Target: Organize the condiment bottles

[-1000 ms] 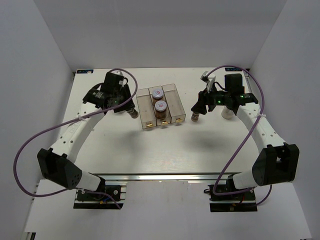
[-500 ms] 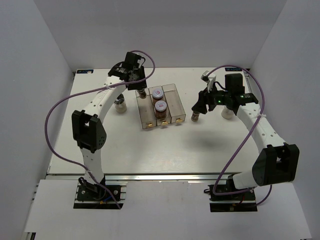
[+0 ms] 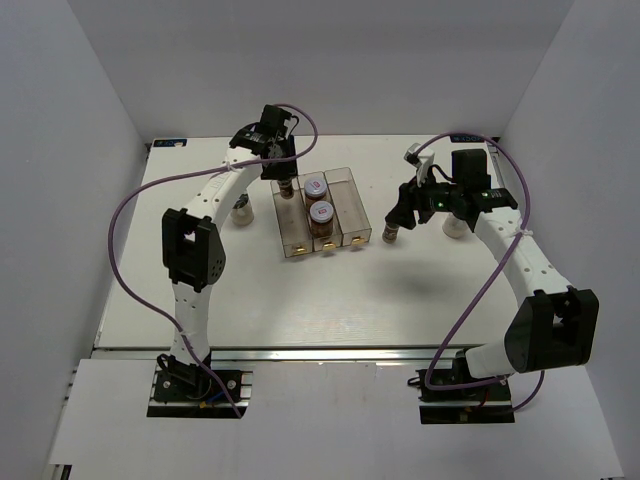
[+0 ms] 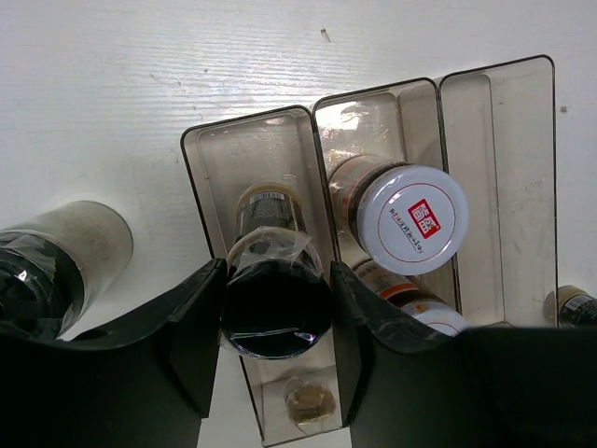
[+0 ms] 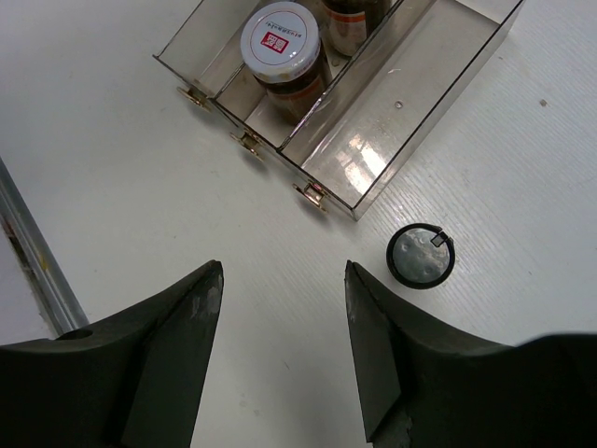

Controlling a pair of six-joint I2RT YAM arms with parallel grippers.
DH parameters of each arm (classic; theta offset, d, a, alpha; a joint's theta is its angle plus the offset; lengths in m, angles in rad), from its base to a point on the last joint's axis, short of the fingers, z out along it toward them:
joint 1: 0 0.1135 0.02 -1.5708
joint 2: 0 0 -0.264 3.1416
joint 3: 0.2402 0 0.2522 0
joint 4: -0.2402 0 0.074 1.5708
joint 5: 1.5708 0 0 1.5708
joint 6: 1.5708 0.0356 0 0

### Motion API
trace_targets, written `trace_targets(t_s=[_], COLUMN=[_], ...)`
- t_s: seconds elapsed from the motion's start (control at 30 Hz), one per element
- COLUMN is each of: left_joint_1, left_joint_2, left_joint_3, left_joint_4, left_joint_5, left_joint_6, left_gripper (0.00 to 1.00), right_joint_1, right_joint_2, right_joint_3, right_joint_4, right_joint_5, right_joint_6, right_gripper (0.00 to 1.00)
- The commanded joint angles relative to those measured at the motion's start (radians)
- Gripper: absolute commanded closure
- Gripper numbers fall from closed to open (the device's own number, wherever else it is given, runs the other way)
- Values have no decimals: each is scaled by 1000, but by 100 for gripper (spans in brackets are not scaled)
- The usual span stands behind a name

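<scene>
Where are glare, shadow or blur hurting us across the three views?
Top external: bright glare band along the near edge of the table, soft arm shadows, otherwise sharp. Left wrist: fingers dark and soft, reflections on the tray walls, gripped slim dark bottle readable. Right wrist: specular patch in the tray's empty compartment, fingers underexposed, black-capped bottle crisp.

Two jars (image 3: 321, 212) sit in the tray (image 3: 352, 205) (middle compartment).
</scene>
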Motion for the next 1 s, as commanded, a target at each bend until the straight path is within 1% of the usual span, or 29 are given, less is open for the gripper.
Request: trace_targets(t_s=[0.0,0.6,0.67,0.7,0.8,0.93,0.97], left_joint_1=[1,1,1,1,1,1,1], left_joint_2=[-12,71,71,70,76,80,82], left_joint_3=[9,-8,-15,-23,-29,-34,-34], left_joint_4=[21,38,46,46,46,49,49], left_joint_5=[-5,-17,-21,-24,-24,-25,-24], left_joint_6=[14,20,20,20,19,17,17], left_gripper=[100,100,94,89,79,69,69], right_joint_1=[-6,-8,-8,-8,-8,-8,-9], right_joint_2=[-18,-10,-12,-12,-10,-10,-10], right_joint_3=[-5,0,2,2,0,2,2], right_joint_4=[32,23,20,20,18,18,18], right_joint_5=[1,14,17,17,17,20,21], right_joint_6=[-6,-12,-12,-14,-15,-17,-17], right_gripper=[39,38,38,38,37,36,36])
